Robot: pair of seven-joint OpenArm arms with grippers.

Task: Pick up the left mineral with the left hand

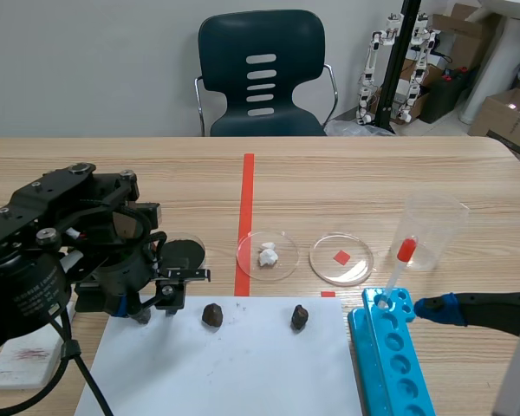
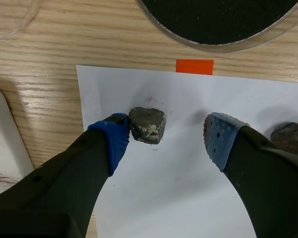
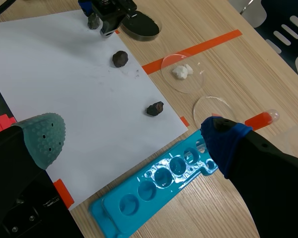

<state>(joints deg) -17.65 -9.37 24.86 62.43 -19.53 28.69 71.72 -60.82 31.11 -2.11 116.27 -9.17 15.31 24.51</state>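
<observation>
The left gripper (image 2: 169,136) is down over the white paper sheet (image 2: 188,193), and its fingers are spread apart and grasp nothing yet. The left mineral (image 2: 147,125), a small grey-brown lump, lies flat on the sheet between them. It touches the blue pad of one finger (image 2: 114,141), while the pad of the other finger (image 2: 219,141) stands well apart from it with bare paper in the gap.

In the scene view this stone sits near the sheet's 10 o'clock corner. A second mineral (image 1: 212,315) lies at 3 o'clock from it and a third mineral (image 1: 300,317) farther along the same line. From the stone, a black-bottomed dish (image 1: 184,253) rests on the table (image 1: 373,173) at about 1 o'clock.

The right gripper (image 3: 131,139) hangs with its fingers released and empty, above the sheet's edge and the blue tray (image 3: 154,188), which lies at 3 o'clock of the sheet in the scene view.

By my reading, the approach looks finished: the correct arm is at the correct stone and the stone is bracketed. The grasp itself is not yet made, and the lift has not begun, since the mineral rests on the paper. What remains is to close the fingers on it and raise it clear. Because the stone sits off-centre against one pad, the closing finger may push it sideways before both pads bear on it.
</observation>
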